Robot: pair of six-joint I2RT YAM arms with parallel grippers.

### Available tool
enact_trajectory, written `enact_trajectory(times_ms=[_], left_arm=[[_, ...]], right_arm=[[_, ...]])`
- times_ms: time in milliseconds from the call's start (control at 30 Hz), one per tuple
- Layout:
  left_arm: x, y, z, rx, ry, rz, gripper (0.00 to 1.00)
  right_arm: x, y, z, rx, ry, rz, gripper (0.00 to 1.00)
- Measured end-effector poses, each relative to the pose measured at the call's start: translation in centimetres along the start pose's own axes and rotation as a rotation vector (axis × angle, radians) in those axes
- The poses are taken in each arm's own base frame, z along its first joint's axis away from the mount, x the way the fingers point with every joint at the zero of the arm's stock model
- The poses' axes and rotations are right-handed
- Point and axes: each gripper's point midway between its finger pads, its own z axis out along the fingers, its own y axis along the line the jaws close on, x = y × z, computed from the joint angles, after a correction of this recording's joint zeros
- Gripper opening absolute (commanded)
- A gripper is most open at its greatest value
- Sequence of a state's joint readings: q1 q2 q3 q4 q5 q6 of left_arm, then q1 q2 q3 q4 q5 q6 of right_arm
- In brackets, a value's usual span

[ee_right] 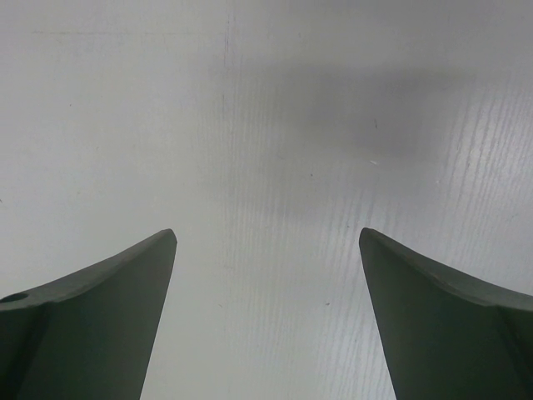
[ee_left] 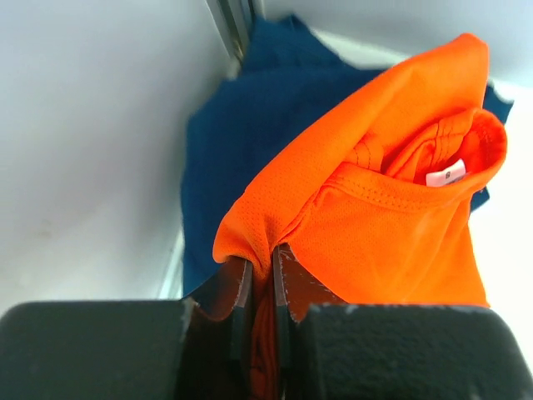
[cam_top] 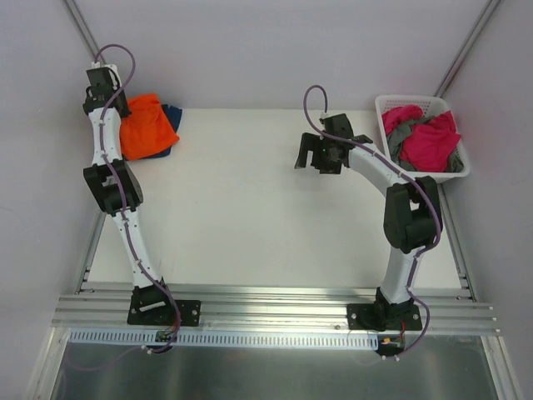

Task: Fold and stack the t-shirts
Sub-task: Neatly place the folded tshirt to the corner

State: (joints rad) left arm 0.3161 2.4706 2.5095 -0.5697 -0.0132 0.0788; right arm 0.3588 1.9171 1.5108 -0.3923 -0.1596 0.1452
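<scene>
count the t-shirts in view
4 visible: the orange t-shirt at the far left corner lies over the navy t-shirt. The magenta t-shirt and grey t-shirt are bunched together in the white basket at far right. That tangle may hide more.

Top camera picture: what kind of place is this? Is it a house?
Probably a robot lab workbench, not a house. The left arm and right arm are bolted to a metal rail at the edge of a white table, plain panels wall it in, and a basket holds t-shirts.

White table, plain pale walls
</scene>
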Motion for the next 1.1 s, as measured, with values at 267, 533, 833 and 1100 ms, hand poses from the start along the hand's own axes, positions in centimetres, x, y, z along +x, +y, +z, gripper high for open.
enact_trajectory(times_ms=[267,533,833,1100], left_arm=[[-4.0,0.7,-0.8,-0.034,-0.127,0.024,0.08],[-5.5,0.6,-0.9,-0.076,-0.18,0.054,0.86],[-3.4,-6.1,0.9,-0.066,-0.149,0.104,0.99],[2.8,-12.7,-0.6,0.079,0.037,0.131,0.97]], right_arm=[[0.0,0.0,0.0,-0.002,0.0,0.0,0.97],[0.1,0.3,0.0,-0.005,0.003,-0.005,0.97],[0.4,0.5,0.1,-0.007,0.006,-0.01,0.97],[0.3,0.5,-0.1,-0.007,0.002,-0.015,0.97]])
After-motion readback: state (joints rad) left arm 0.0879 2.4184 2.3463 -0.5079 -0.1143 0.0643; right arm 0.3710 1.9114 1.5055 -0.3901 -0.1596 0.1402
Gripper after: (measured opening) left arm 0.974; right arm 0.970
